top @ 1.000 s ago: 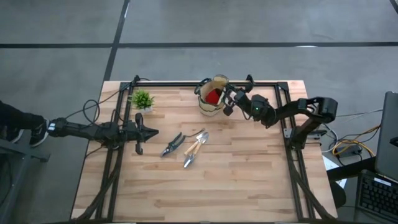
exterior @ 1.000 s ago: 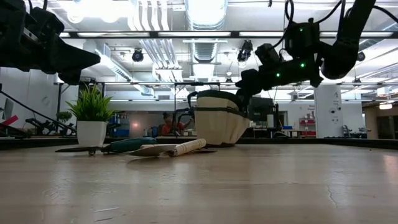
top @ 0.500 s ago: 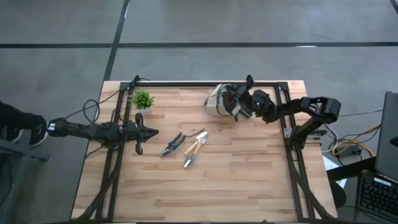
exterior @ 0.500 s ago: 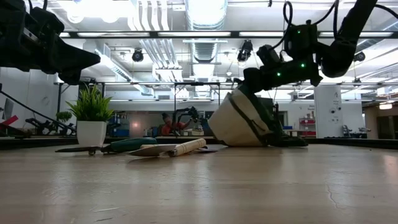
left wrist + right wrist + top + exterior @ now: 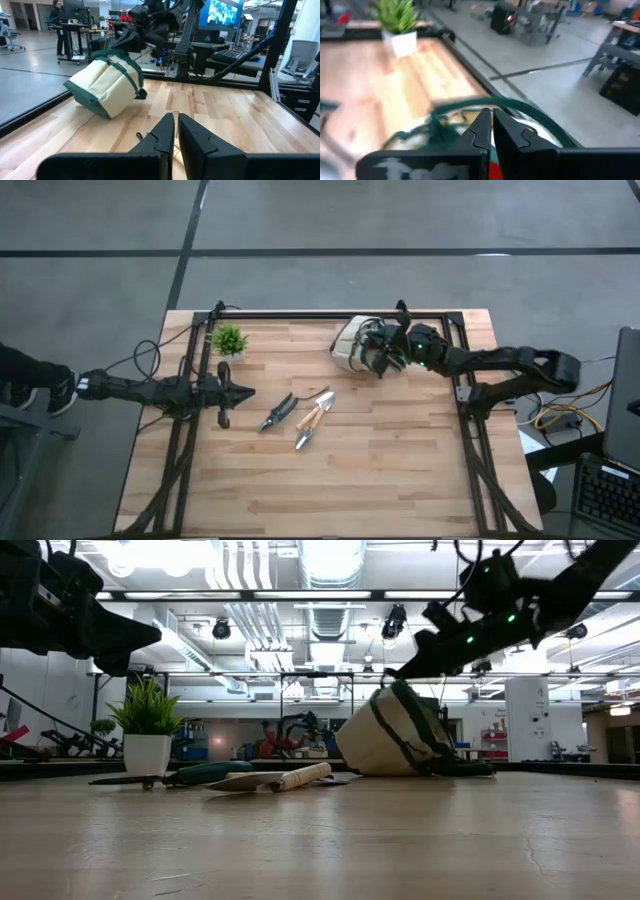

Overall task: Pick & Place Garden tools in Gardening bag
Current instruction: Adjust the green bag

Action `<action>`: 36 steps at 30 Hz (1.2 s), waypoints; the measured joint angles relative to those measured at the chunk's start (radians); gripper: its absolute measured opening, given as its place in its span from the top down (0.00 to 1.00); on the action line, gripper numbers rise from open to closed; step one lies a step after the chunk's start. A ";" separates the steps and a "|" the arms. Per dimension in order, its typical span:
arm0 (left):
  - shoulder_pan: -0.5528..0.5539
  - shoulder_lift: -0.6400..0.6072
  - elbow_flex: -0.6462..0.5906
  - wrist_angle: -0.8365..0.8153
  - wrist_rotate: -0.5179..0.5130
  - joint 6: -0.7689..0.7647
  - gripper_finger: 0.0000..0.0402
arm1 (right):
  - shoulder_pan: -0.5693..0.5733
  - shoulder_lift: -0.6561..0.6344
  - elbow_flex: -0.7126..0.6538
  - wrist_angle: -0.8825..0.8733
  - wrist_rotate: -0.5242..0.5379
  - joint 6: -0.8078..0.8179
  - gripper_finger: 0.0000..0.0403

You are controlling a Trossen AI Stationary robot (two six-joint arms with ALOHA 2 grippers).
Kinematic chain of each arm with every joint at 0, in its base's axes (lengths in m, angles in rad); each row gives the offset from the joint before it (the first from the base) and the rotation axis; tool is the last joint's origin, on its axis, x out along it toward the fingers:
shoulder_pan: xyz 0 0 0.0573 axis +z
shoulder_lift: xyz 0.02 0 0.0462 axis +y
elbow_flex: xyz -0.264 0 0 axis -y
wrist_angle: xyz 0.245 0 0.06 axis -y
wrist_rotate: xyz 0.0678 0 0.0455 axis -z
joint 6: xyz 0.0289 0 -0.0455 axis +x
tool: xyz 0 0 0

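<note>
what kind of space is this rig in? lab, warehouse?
Probably an open robotics lab or workshop. The wooden table stands on bare concrete floor, exposed ducts and strip lights run overhead, and desks with monitors fill the room behind. A person stands at one.

We see a light wooden table [image 5: 330,470] with a black frame [image 5: 300,313] standing on a grey concrete floor [image 5: 400,220] crossed by dark seams. Beyond the table, the room is a large open workshop: bright strip lights [image 5: 330,560] and silver ducts [image 5: 250,625] run along the ceiling. Desks [image 5: 75,35] and a lit screen [image 5: 222,12] stand farther off, and a person [image 5: 268,738] sits in the distance.
</note>
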 joint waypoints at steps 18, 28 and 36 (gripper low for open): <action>0.000 0.000 0.000 0.000 0.000 0.000 0.92 | 0.105 -0.198 -0.007 -0.622 0.084 -0.058 0.67; 0.000 0.000 0.000 0.000 0.000 0.000 0.92 | 0.120 0.040 -0.002 -0.584 0.286 -0.372 0.67; 0.000 0.000 0.000 0.000 0.000 0.000 0.92 | 0.124 0.209 0.001 -0.465 0.396 -0.494 0.67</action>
